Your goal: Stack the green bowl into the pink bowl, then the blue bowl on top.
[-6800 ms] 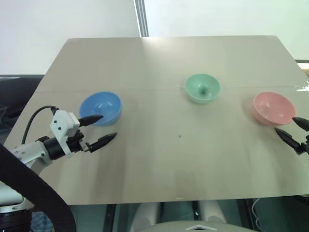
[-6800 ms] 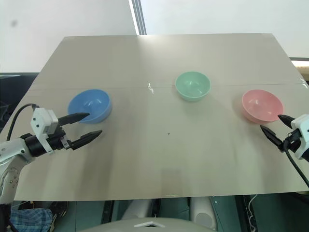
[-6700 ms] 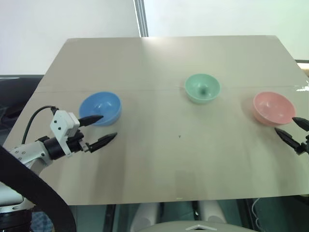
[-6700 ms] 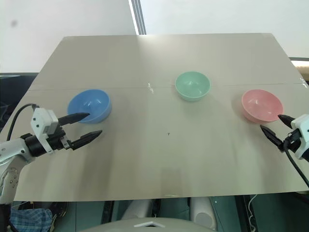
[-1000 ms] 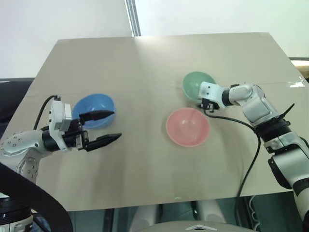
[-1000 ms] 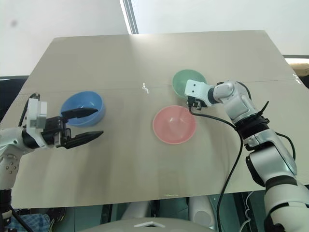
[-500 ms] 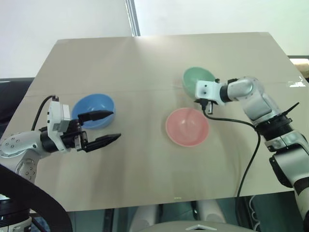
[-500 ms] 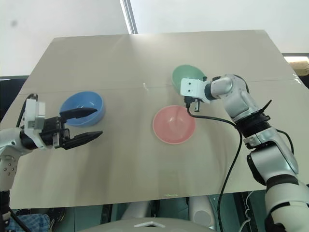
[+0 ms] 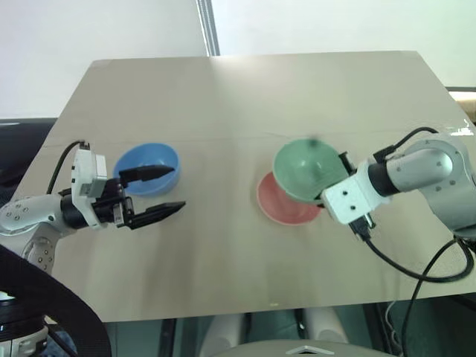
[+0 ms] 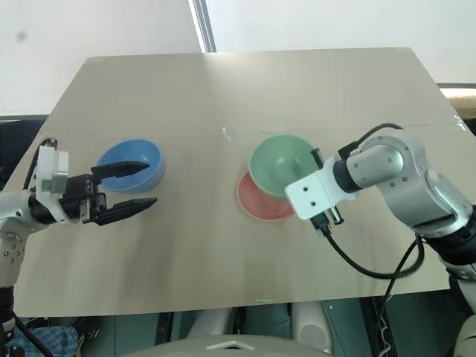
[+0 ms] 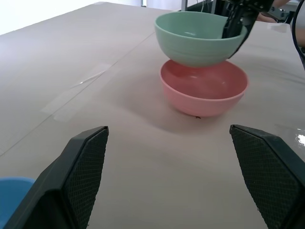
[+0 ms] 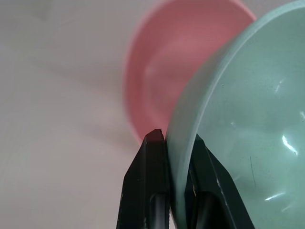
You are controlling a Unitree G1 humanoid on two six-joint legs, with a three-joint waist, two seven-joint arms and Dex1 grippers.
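Frame centre: right gripper (image 12: 175, 143) pinches the green bowl (image 9: 306, 171) by its rim above the pink bowl (image 9: 282, 210); probably light, stiff, slippery; left gripper (image 9: 165, 191) wide

Mint-green bowl (image 9: 303, 170), salmon-pink bowl (image 9: 279, 211), sky-blue bowl (image 9: 141, 158)

The green bowl (image 9: 306, 170) covers the far part of the pink bowl (image 9: 284, 210) in the head views, so only the near rim of the pink one shows. In the right wrist view the green bowl (image 12: 248, 124) is cut by the picture's edge, and the pink bowl (image 12: 167, 71) behind it looks blurred. In the left wrist view only a small corner of the blue bowl (image 11: 12, 200) is seen. The right end effector (image 10: 316, 158) is mostly hidden behind its own white wrist block.
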